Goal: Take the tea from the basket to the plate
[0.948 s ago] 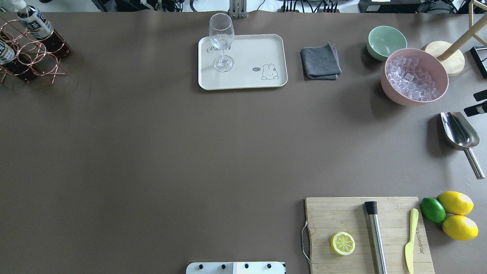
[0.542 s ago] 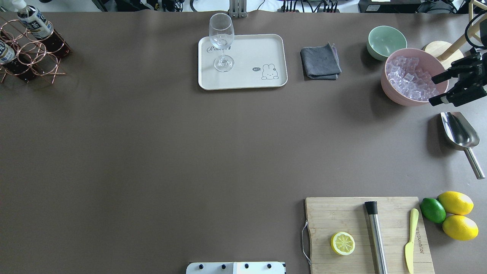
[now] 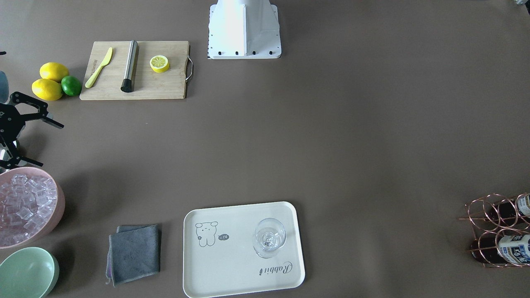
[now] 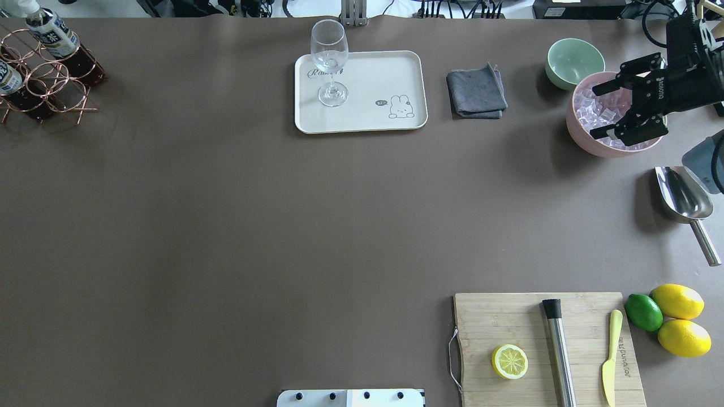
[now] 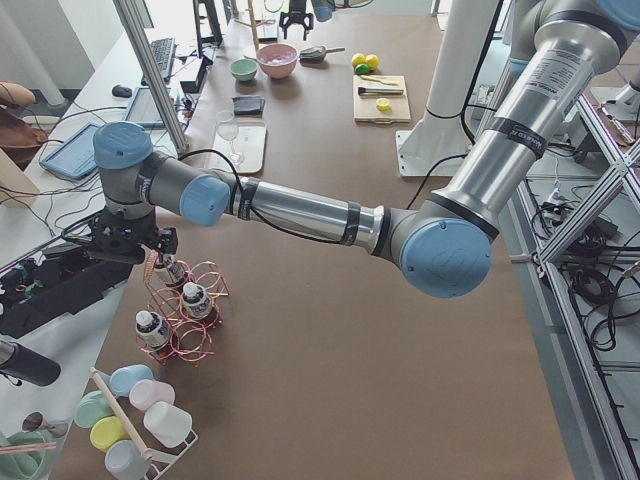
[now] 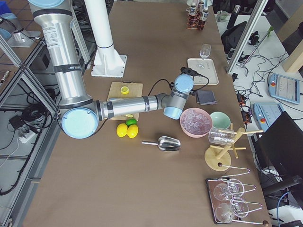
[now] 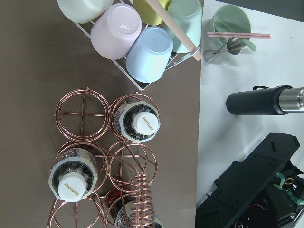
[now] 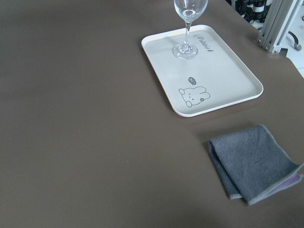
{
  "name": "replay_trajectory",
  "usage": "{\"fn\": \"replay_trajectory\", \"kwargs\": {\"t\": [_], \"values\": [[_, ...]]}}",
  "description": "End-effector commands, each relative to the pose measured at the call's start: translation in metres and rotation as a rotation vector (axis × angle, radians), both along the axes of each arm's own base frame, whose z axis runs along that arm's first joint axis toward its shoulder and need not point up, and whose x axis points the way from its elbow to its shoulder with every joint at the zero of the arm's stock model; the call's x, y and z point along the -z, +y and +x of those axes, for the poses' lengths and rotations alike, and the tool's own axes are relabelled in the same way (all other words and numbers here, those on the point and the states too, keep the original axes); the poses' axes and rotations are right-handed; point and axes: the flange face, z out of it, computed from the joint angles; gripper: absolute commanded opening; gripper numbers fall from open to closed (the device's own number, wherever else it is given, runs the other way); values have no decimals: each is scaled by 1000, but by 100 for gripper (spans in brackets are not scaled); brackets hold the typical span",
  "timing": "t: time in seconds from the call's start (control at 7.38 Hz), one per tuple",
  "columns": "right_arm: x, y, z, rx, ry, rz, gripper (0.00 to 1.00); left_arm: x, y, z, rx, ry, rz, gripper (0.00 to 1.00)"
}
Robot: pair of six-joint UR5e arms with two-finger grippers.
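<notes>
Inside the copper wire basket [image 7: 81, 113], well apart from the plate [image 4: 390, 73], stood three tea bottles [image 7: 144, 122]: dark red-brown, white-capped, blue-and-white labelled. Right gripper [image 4: 598, 112] hung spread over the pink ice bowl [image 4: 580, 141]; left gripper [image 5: 140, 250] open above the basket.

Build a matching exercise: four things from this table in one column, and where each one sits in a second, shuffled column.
1. tea bottles
2. stemmed glass
3. lemon half
4. ice cubes

A. on the cutting board
B. in the pink bowl
C. in the basket
D. on the plate

Pairs: 1-C, 2-D, 3-A, 4-B
</notes>
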Motion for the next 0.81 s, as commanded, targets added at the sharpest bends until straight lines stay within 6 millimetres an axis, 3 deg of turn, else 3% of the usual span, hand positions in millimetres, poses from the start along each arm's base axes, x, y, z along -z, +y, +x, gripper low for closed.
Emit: {"fn": "replay_trajectory", "kwargs": {"t": [0.0, 0.27, 0.41, 0.68], "values": [[20, 16, -53, -84, -77, 208, 100, -11, -1, 12, -5, 2, -13, 98], [36, 56, -102, -115, -302, 103, 100, -22, -5, 25, -22, 3, -11, 98], [41, 71, -117, -126, -398, 52, 100, -25, -5, 27, -25, 3, -14, 97], [67, 87, -148, -102, -529, 30, 100, -34, -1, 37, -38, 3, -6, 91]]}}
